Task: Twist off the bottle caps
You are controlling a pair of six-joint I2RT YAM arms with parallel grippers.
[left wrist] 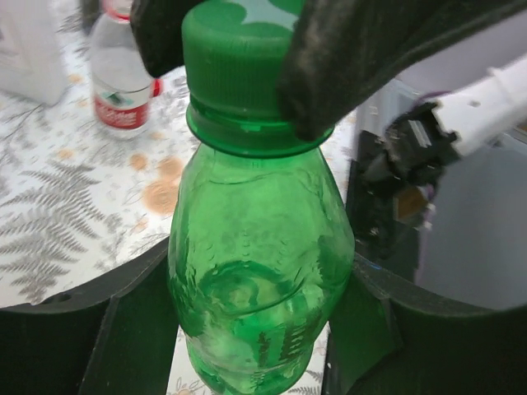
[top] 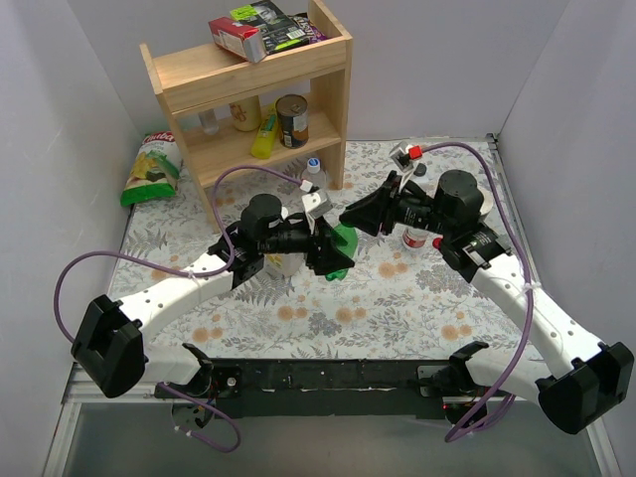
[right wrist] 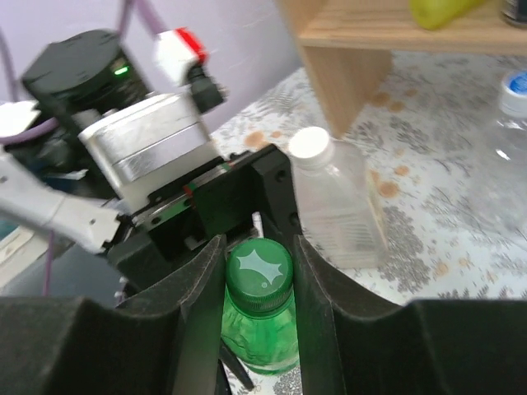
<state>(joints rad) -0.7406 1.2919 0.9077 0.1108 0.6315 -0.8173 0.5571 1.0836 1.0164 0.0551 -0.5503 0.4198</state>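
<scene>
The small green bottle (left wrist: 259, 271) is held off the table, its body between my left gripper's (left wrist: 259, 329) fingers; in the top view (top: 340, 260) it is at the table's centre. My right gripper (right wrist: 259, 276) is shut around its green cap (right wrist: 259, 267), one finger on each side. In the top view the left gripper (top: 336, 253) and right gripper (top: 346, 221) meet at the bottle. A slim clear bottle (right wrist: 338, 214) with a white cap (right wrist: 311, 144) stands near the shelf leg. A large clear bottle's blue cap (top: 314, 165) shows by the shelf. The red-labelled bottle (top: 415, 238) stands under the right arm.
A wooden shelf (top: 248, 89) stands at the back with cans and a yellow bottle inside and boxes (top: 260, 28) on top. A green chips bag (top: 151, 171) leans at the back left. White walls close in left and right.
</scene>
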